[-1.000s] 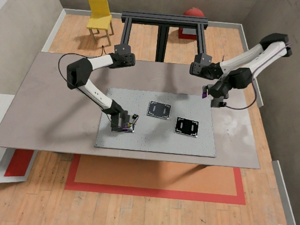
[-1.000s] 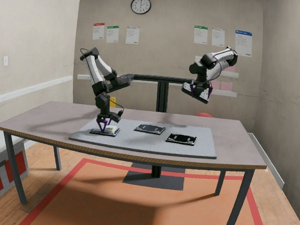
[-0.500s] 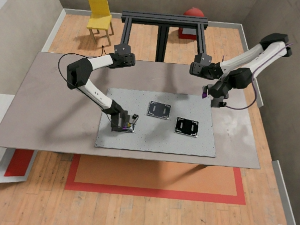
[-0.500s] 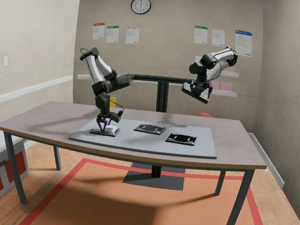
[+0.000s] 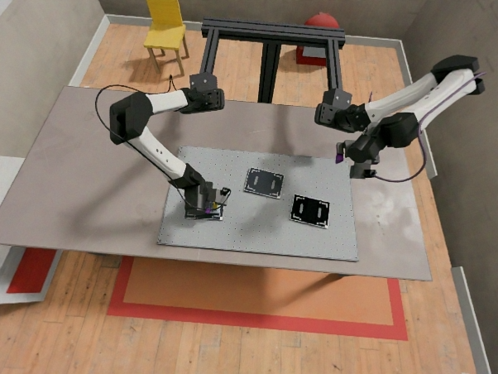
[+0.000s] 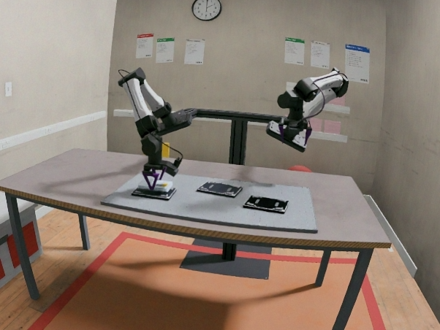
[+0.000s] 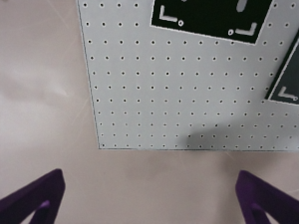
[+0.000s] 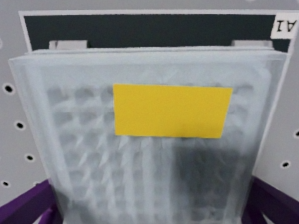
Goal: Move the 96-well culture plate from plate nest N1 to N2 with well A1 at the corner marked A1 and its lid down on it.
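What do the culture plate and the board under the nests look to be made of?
Culture plate: probably clear plastic with a smooth finish; the rows of wells show through, slightly cloudy.
Board: possibly painted metal, matt grey, with regular small holes; the look leaves plastic open.

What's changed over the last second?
Culture plate has moved slightly up off nest N1, right gripper rising with it. Its fingers were already around the plate; nothing let go. Left gripper, N2 and middle nest: unchanged.
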Tool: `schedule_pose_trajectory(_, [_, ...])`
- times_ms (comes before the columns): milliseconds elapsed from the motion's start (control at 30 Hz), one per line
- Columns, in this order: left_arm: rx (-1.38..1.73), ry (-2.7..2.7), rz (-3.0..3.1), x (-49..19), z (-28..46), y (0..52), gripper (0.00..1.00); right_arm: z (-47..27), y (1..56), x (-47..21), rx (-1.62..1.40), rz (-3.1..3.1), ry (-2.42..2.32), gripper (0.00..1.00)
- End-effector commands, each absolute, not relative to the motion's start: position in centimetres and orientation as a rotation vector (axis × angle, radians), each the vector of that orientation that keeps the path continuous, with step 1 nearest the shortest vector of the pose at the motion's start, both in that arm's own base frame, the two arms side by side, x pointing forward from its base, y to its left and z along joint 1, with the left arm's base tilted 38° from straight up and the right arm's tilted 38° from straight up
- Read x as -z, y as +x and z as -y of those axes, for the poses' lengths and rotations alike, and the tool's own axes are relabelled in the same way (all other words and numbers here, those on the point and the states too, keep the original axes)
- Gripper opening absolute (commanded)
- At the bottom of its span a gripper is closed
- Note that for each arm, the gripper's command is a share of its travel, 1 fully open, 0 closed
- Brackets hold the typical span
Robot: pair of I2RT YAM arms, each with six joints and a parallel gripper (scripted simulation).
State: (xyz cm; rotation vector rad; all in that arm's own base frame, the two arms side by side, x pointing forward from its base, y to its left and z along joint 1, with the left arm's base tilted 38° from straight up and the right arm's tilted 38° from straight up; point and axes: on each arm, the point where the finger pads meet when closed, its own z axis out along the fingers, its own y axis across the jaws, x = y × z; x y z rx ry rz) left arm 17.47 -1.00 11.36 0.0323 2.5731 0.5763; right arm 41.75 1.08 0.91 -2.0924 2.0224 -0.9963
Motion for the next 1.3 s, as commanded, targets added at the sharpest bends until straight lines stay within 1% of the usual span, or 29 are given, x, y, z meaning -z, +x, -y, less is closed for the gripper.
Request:
schedule_pose_trajectory(0, [-0.555,0.029,-2.568,-11.5,1.2,17.7,1.00,-1.8,41.1,-2.5,1.009,-2.009,-2.080,0.00])
schedule_pose_trajectory(167, [-0.555,0.029,-2.568,-11.5,1.2,17.7,1.00,-1.3,40.9,-2.9,1.012,-2.031,-2.066,0.00])
schedule_pose_trajectory(1267, [-0.555,0.029,-2.568,-11.5,1.2,17.7,1.00,-4.0,39.2,-7.4,1.018,-1.999,-2.054,0.00])
